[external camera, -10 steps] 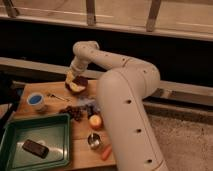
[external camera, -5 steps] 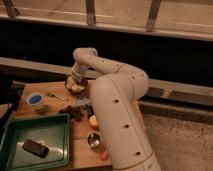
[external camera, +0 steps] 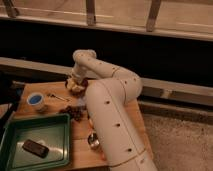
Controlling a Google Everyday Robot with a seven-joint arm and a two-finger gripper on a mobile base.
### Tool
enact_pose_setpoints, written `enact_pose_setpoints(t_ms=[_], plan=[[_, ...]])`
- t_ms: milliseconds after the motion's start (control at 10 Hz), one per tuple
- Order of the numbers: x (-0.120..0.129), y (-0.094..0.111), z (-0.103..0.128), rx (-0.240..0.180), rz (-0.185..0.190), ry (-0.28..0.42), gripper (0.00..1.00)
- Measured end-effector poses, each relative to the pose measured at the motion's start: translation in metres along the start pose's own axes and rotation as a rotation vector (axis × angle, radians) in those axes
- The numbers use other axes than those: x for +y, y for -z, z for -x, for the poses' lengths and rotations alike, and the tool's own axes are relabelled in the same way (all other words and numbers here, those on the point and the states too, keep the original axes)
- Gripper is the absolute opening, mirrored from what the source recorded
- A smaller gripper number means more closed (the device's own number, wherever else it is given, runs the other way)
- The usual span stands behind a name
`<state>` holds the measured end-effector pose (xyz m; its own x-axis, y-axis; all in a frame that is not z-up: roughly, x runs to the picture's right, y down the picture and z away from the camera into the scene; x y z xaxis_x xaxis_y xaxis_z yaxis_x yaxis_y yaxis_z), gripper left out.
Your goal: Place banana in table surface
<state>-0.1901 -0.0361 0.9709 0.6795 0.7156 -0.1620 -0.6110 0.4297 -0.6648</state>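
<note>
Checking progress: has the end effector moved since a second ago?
Yes: the end effector has moved down at the bowl, as far right of the blue cup as before.

Off-white arm (external camera: pixel 107 100), dark-dotted; pale pincer (external camera: pixel 75 81) at maroon bowl (external camera: pixel 83 85); light brown table surface (external camera: pixel 80 146); dark green tray (external camera: pixel 35 118); blue cup (external camera: pixel 36 101).

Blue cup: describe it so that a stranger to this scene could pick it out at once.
On the wooden table, look just beyond the green tray, left of the gripper at the table's far edge. The cup is small and round, white outside, blue within, unlike the metal cup near the front.
</note>
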Motion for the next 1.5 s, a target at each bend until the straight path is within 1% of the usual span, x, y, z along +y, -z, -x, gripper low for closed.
enact_pose_setpoints(t_ms=[200,300,400,600,700,900,1300,1500], plan=[[0.001,-0.004,-0.002,0.003,0.017,0.001,0.46],[0.003,-0.005,-0.004,0.006,0.027,0.005,0.33],[0.001,-0.004,-0.006,0.009,0.019,0.014,0.24],[0.002,0.000,-0.006,0.005,0.019,0.020,0.06],[0.002,0.003,-0.006,0.001,0.018,0.025,0.01],[0.002,0.010,-0.004,-0.011,0.016,0.033,0.00],[0.009,0.044,0.003,-0.070,0.016,0.065,0.00],[0.008,0.049,0.002,-0.083,0.013,0.072,0.00]])
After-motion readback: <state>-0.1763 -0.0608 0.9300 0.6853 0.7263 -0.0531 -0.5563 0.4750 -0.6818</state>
